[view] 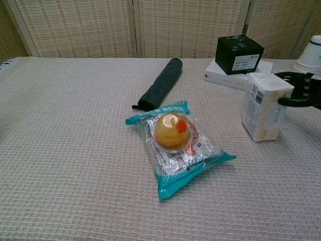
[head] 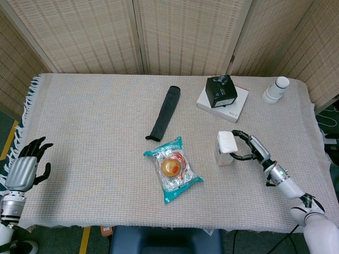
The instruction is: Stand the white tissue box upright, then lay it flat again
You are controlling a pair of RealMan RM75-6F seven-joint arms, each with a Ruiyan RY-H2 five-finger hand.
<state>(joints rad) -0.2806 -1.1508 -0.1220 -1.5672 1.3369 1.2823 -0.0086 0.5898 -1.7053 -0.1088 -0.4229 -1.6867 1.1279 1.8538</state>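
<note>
The white tissue box (head: 225, 148) (view: 264, 108) stands upright on its short end on the woven tablecloth, right of centre. My right hand (head: 252, 147) (view: 299, 90) reaches in from the right, its curved fingers (view: 287, 102) wrapped around the box's upper part and touching its top and side. My left hand (head: 24, 166) hangs off the table's left edge with fingers spread and nothing in it; the chest view does not show it.
A teal snack packet (head: 172, 168) (view: 178, 145) lies just left of the box. A rolled black cloth (head: 164, 112) lies behind it. A black cube on a flat white box (head: 222, 95) and a white cup (head: 276, 89) stand at the back right.
</note>
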